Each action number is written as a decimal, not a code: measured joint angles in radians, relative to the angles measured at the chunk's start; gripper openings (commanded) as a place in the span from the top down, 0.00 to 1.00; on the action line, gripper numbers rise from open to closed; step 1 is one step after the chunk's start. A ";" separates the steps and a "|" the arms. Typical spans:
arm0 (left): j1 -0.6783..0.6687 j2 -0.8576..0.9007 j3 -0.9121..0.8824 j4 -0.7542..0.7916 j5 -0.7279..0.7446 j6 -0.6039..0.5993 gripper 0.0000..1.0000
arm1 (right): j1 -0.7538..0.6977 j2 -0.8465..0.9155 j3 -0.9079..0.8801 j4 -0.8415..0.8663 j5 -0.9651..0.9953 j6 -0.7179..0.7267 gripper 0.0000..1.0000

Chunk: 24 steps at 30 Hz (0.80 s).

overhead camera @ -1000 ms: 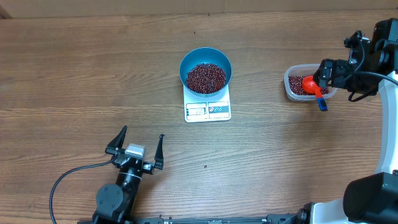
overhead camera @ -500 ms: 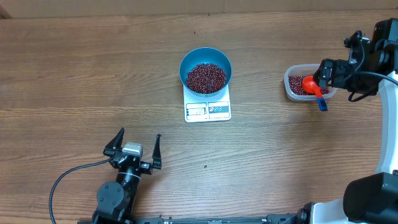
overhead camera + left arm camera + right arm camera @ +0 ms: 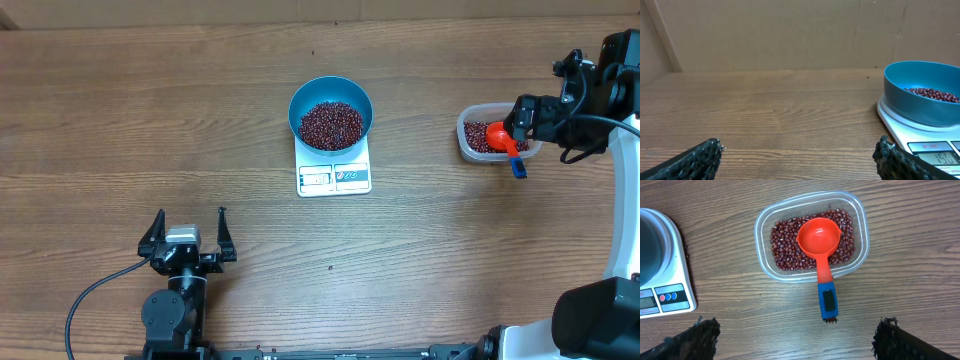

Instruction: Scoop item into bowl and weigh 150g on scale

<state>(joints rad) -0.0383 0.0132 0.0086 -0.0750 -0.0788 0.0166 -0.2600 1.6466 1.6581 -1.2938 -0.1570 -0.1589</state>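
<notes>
Beans (image 3: 332,124): heaped in blue bowl (image 3: 298,105) on white scale (image 3: 334,177), mid-bench (image 3: 150,120) | left fingers (image 3: 221,232): released, empty, near front edge | right fingers (image 3: 900,341): released, empty, above clear tub (image 3: 463,140) holding red scoop (image 3: 497,132)

Bowl (image 3: 294,105) sits on scale (image 3: 334,176) at mid-table (image 3: 150,120), over its rear part; beans (image 3: 331,124) heaped in bowl. Tub (image 3: 461,136) well apart to the right of scale, more beans in it. Scoop (image 3: 506,145) lies head-in on those beans, handle out over tub's front rim.
</notes>
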 measured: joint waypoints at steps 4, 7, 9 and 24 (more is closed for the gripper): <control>0.000 0.000 0.000 0.000 0.003 0.000 0.01 | 0.000 0.000 0.000 0.000 0.000 0.000 0.00; 0.000 0.000 0.000 0.001 -0.002 0.000 0.00 | 0.000 0.000 0.000 0.000 0.000 0.000 0.00; 0.000 0.000 0.000 0.001 -0.002 0.000 0.00 | 0.000 0.000 0.000 0.000 0.000 0.000 0.00; 0.000 0.000 0.000 0.002 -0.005 0.000 0.00 | 0.000 0.000 0.000 0.000 0.000 0.000 0.00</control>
<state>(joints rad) -0.0383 0.0132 0.0086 -0.0727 -0.0837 0.0166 -0.2600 1.6466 1.6581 -1.2942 -0.1566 -0.1585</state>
